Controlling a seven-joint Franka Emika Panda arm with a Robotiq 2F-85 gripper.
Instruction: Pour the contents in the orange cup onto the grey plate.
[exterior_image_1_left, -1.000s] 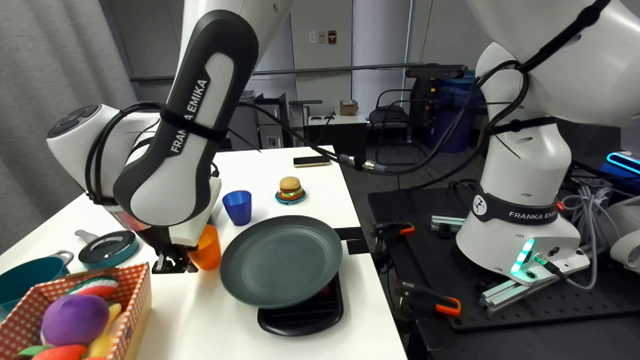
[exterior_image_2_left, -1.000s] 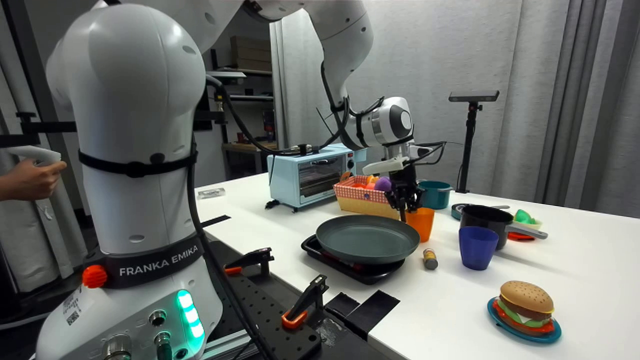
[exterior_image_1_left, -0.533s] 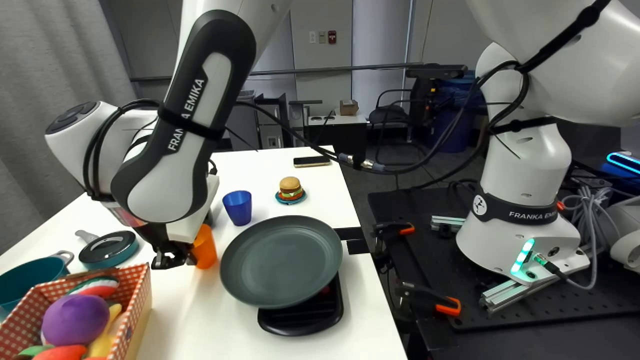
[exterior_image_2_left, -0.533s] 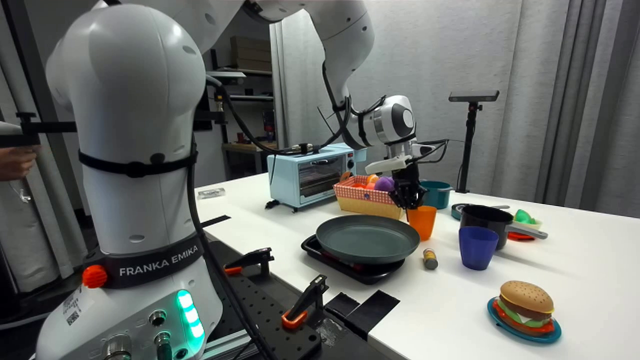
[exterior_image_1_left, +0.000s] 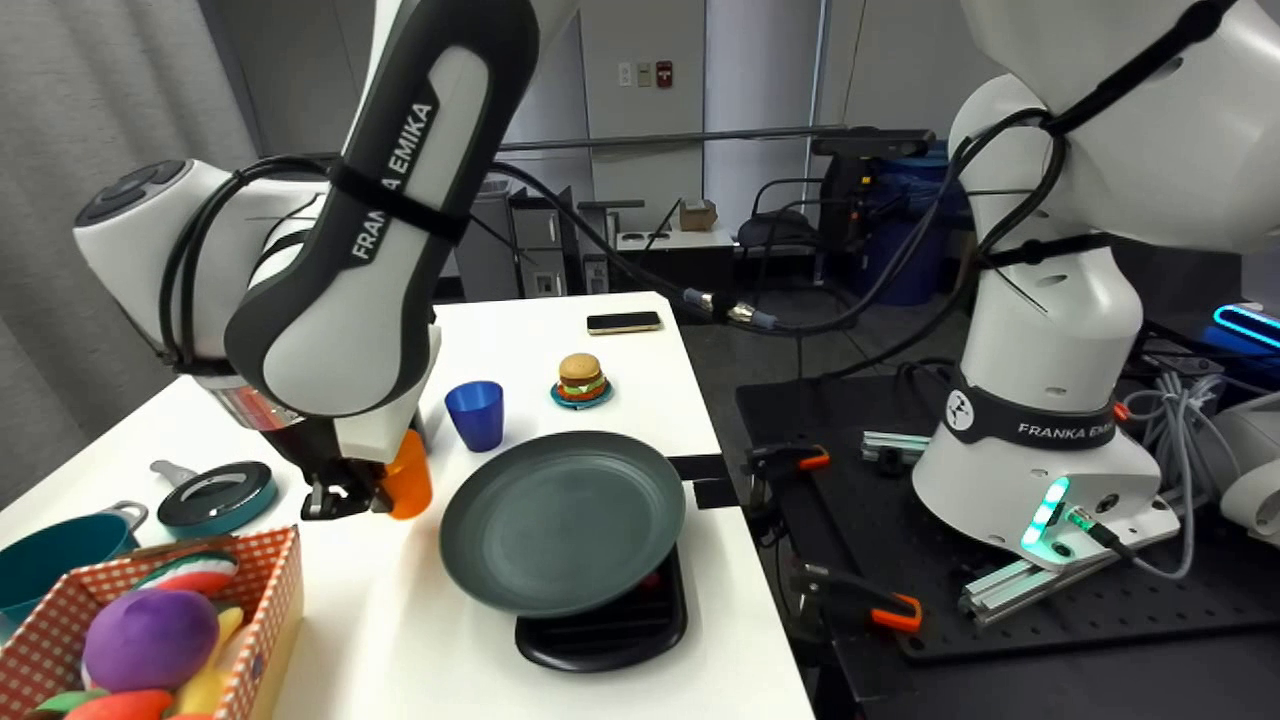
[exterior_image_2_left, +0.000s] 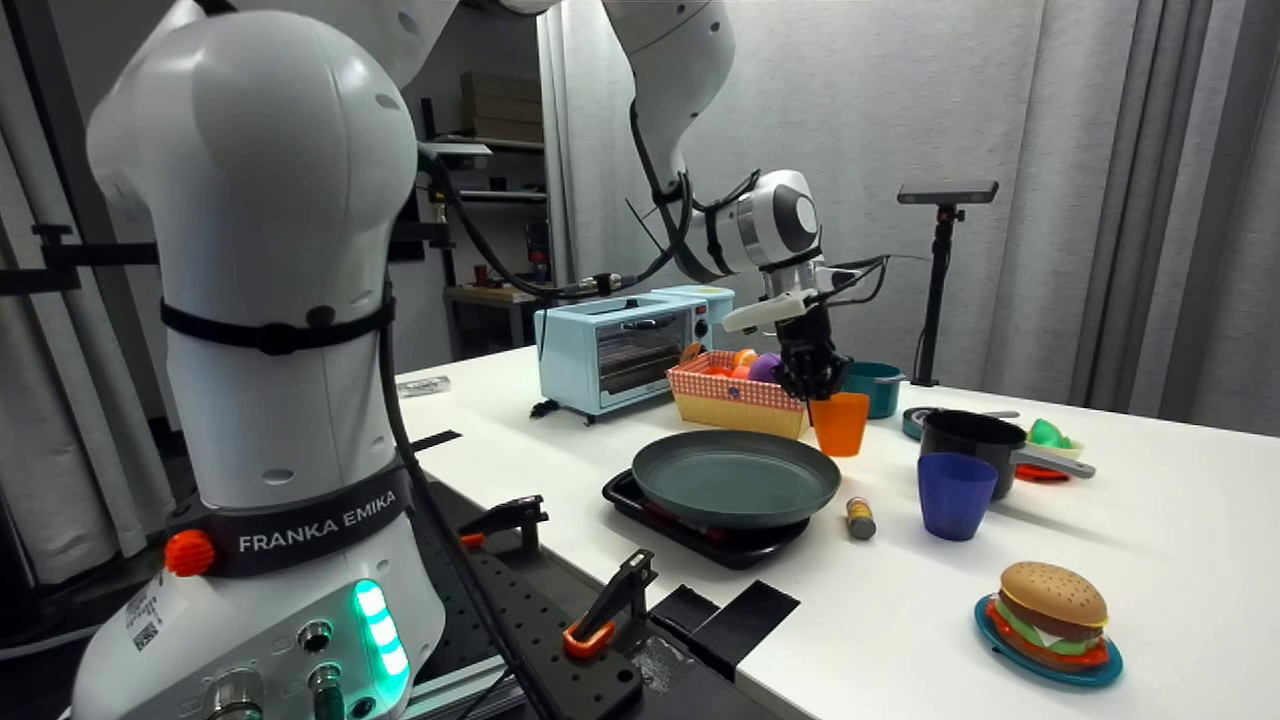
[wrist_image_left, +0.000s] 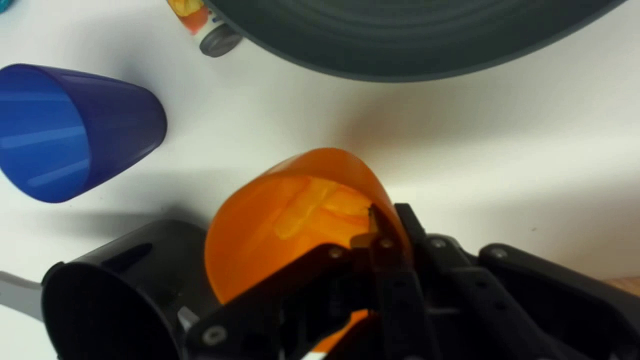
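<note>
My gripper (wrist_image_left: 392, 216) is shut on the wall of the orange cup (wrist_image_left: 240, 245), one finger inside and one outside. The cup is nearly upright and hangs a little above the table; it shows in both exterior views (exterior_image_1_left: 409, 480) (exterior_image_2_left: 840, 425). The contents, a few yellow stick pieces (wrist_image_left: 304, 207), lie inside the cup in the wrist view. The grey plate (exterior_image_1_left: 563, 525) is beside the cup and looks bare; it also shows in an exterior view (exterior_image_2_left: 735, 480) and at the top of the wrist view (wrist_image_left: 400, 60).
A black tray (exterior_image_1_left: 600, 650) lies under the plate. The blue cup (exterior_image_2_left: 955, 495), black pot (exterior_image_2_left: 965, 445) and a small shaker (exterior_image_2_left: 860, 518) stand near the orange cup. A checkered basket (exterior_image_2_left: 735, 405) of toy food and a toaster oven (exterior_image_2_left: 575, 360) are behind.
My gripper has taken the orange cup by its wall and raised it off the table. The arm has moved up. The plate has not moved.
</note>
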